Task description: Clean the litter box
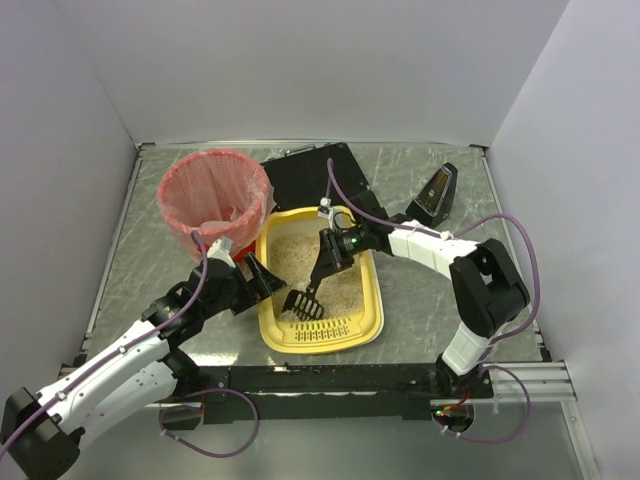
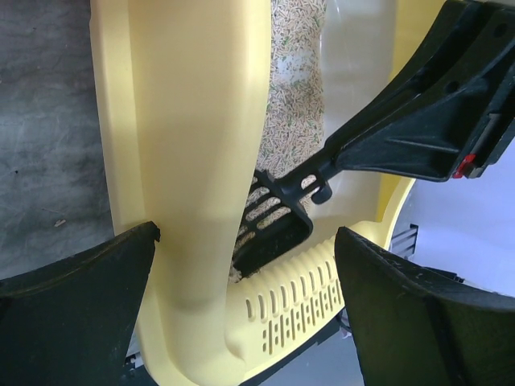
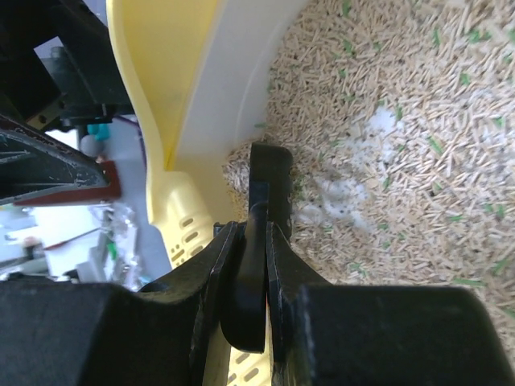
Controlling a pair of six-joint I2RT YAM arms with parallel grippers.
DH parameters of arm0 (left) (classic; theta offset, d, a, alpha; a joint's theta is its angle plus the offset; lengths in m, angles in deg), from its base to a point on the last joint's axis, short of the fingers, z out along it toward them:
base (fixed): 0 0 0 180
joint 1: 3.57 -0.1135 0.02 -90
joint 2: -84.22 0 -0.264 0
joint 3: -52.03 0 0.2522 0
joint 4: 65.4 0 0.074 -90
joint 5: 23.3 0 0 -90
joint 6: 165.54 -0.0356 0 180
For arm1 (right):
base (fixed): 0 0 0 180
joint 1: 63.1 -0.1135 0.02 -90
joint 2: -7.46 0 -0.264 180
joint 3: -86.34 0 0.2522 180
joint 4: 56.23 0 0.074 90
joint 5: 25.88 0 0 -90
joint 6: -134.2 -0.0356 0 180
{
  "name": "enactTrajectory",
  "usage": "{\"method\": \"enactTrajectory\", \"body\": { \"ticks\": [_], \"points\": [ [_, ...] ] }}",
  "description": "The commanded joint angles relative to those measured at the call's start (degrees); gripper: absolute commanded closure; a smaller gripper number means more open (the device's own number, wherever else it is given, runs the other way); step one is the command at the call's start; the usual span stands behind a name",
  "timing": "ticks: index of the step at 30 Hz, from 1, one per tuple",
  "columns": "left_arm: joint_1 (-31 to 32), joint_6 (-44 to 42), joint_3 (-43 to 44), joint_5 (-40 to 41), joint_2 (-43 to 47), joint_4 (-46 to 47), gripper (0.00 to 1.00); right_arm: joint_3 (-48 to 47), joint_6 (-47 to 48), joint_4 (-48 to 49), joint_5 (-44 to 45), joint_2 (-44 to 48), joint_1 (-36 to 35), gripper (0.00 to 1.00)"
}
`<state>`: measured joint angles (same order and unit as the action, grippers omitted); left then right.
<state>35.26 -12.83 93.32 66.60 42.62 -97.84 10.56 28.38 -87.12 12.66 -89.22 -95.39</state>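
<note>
The yellow litter box (image 1: 372,300) lies mid-table, holding beige litter (image 1: 300,255). My right gripper (image 1: 330,256) is shut on the handle of a black slotted scoop (image 1: 305,304), whose head rests in the litter near the box's slotted near end. In the right wrist view the handle (image 3: 251,273) sits clamped between the fingers, with a whitish clump (image 3: 338,195) in the litter beside the scoop head (image 3: 269,181). My left gripper (image 1: 262,280) is open at the box's left rim. In the left wrist view its jaws stand wide on either side of the yellow rim (image 2: 193,121), with the scoop (image 2: 273,217) beyond.
A round bin with a pink liner (image 1: 213,195) stands left of the box, behind my left gripper. A flat black case (image 1: 315,172) lies behind the box. A black wedge-shaped object (image 1: 435,192) sits at the back right. White walls close in the table.
</note>
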Motion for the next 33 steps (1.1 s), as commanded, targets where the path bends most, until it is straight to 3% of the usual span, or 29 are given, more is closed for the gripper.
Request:
{"method": "enactTrajectory", "body": {
  "ticks": [1,11,33],
  "points": [
    [0.98,1.62,-0.19,-0.43,-0.05,4.09,0.03,2.42,-7.38,7.00,-7.24,0.61,-1.72,1.00],
    [1.86,1.62,0.51,-0.08,-0.58,3.74,0.03,6.30,-18.37,18.79,-8.05,2.55,-1.72,1.00],
    [2.57,1.71,1.30,2.12,1.53,-1.44,0.03,6.39,-23.04,17.31,3.03,6.51,4.70,1.00]
  ]
}}
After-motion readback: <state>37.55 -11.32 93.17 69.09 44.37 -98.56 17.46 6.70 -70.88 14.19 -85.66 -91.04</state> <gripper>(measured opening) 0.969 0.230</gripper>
